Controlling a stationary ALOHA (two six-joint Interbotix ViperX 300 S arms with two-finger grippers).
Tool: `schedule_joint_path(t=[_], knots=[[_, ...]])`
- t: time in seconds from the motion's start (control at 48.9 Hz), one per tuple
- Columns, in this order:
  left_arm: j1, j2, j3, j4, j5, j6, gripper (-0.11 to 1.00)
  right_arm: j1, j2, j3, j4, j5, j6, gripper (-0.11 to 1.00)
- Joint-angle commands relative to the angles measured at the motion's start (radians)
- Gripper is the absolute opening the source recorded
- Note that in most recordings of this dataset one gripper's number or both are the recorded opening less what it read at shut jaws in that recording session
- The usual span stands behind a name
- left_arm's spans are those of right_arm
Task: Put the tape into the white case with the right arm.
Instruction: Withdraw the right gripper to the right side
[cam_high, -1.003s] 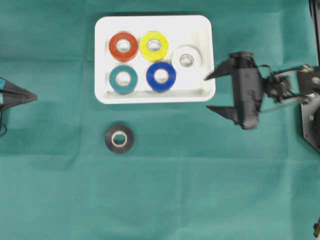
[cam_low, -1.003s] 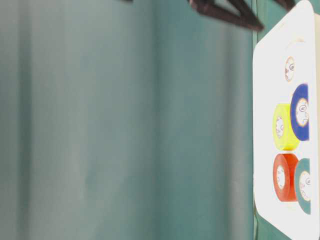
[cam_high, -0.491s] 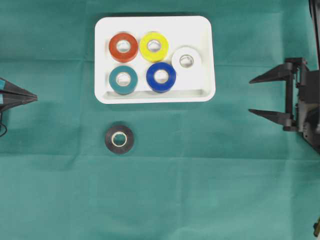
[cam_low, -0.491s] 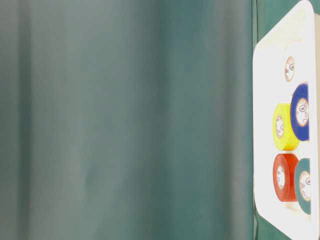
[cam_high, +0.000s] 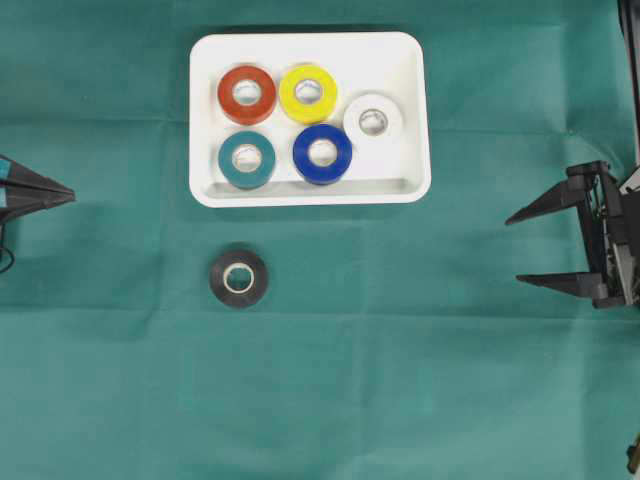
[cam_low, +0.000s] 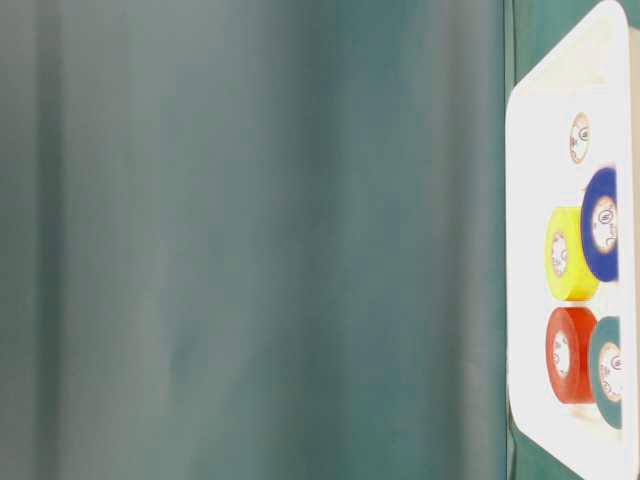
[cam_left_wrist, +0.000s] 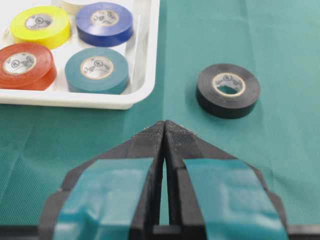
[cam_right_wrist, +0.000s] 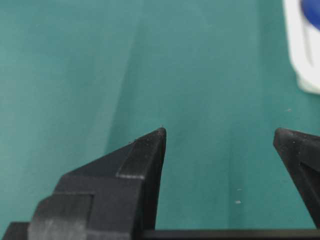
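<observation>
Black tape (cam_high: 238, 278) lies flat on the green cloth (cam_high: 400, 380) below the white case (cam_high: 410, 120), right claw (cam_high: 518, 248) spread wide and empty.

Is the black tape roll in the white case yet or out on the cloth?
Out. The black tape roll lies flat on the green cloth, below the white case, which holds five other rolls.

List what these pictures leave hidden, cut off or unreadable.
- Black tape roll: absent from the table-level view, outside its frame.
- White case: cut off by the table-level view's right edge.
- Core label print on the rolls: too small to read in every view.
- Right gripper: its arm is cut off by the overhead view's right edge.
- Left gripper: only its tip enters the overhead view.
</observation>
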Motion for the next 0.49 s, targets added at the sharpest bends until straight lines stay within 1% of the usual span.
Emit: schedule_joint_path(t=[0.0,0.164,0.307,0.389,0.471], knots=[[0.003,0.008,-0.014,0.0,-0.008,0.0,0.01,0.005,0.011,-0.011,0.0,-0.006,0.003,0.65],[0.003,0.008,-0.014,0.0,-0.008,0.0,0.01,0.005,0.012,-0.023,0.0,0.015,0.005,0.65],[0.003,0.008,-0.014,0.0,-0.008,0.0,0.01,0.005,0.032,-0.064,0.0,0.054,0.005,0.65],[0.003,0.008,-0.014,0.0,-0.008,0.002,0.01,0.005,0.067,-0.095,0.0,0.061,0.005,0.65],[0.003,0.008,-0.014,0.0,-0.009,0.0,0.01,0.005,0.13,-0.137,0.0,0.057,0.005,0.65]])
